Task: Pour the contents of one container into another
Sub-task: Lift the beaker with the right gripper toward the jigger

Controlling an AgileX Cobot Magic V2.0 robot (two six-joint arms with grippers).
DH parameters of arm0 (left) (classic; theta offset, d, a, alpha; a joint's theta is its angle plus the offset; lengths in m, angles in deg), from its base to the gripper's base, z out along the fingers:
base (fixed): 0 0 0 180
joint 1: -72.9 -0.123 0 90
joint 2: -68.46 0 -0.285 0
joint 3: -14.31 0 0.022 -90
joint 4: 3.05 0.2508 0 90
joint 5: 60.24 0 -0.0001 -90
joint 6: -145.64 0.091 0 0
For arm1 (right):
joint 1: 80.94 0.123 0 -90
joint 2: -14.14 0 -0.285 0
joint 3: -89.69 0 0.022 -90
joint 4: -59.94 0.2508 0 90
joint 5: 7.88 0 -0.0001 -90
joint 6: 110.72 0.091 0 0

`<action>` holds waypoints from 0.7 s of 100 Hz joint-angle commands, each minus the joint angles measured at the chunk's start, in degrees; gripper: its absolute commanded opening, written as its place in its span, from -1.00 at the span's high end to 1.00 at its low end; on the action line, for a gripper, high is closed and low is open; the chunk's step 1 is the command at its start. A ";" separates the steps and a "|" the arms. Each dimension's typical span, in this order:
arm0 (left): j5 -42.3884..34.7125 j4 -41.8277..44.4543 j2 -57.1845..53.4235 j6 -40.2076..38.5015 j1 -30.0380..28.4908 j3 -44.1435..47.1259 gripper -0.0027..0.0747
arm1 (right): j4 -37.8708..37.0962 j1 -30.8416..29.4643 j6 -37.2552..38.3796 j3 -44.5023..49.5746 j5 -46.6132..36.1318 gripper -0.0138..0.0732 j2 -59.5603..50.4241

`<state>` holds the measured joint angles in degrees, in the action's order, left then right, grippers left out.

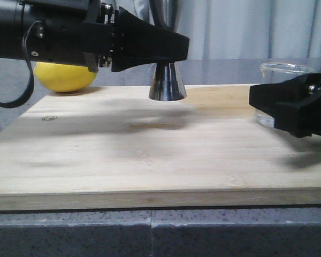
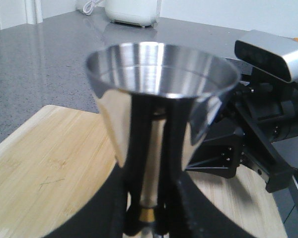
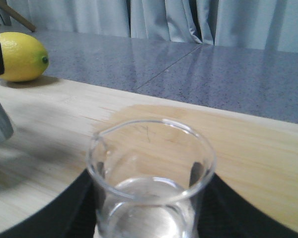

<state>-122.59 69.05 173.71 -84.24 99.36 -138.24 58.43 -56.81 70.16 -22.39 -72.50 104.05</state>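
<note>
The steel hourglass jigger (image 1: 167, 83) is held upright in the air above the wooden board (image 1: 150, 155). My left gripper (image 1: 176, 49) reaches in from the left and is shut on its narrow waist. In the left wrist view the fingers (image 2: 171, 198) flank the gold band (image 2: 148, 214) under the wide upper cone (image 2: 161, 74). The clear glass beaker (image 1: 286, 69) is at the board's right side, with my right gripper (image 1: 267, 101) shut on it. In the right wrist view black pads (image 3: 87, 198) press both walls of the beaker (image 3: 151, 163), spout toward the jigger. Clear liquid sits low inside.
A yellow lemon (image 1: 64, 76) lies on the board's back left corner, also seen as a lemon (image 3: 20, 57) from the right wrist. Curtains hang behind the counter. A white appliance (image 2: 131, 11) stands far back on the counter.
</note>
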 commanded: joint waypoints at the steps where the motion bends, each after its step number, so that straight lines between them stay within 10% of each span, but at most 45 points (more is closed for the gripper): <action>1: -4.82 -2.61 -2.73 -0.56 -0.06 -1.67 0.98 | 0.05 0.20 -0.32 -0.80 -5.18 0.24 -1.00; 70: -4.90 -0.07 -2.73 -2.40 -0.06 -1.67 0.98 | -4.72 0.20 -0.57 -13.10 8.52 0.24 -4.67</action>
<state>-123.08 71.06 173.71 -85.93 99.36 -138.24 54.72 -56.81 70.16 -32.02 -63.29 102.60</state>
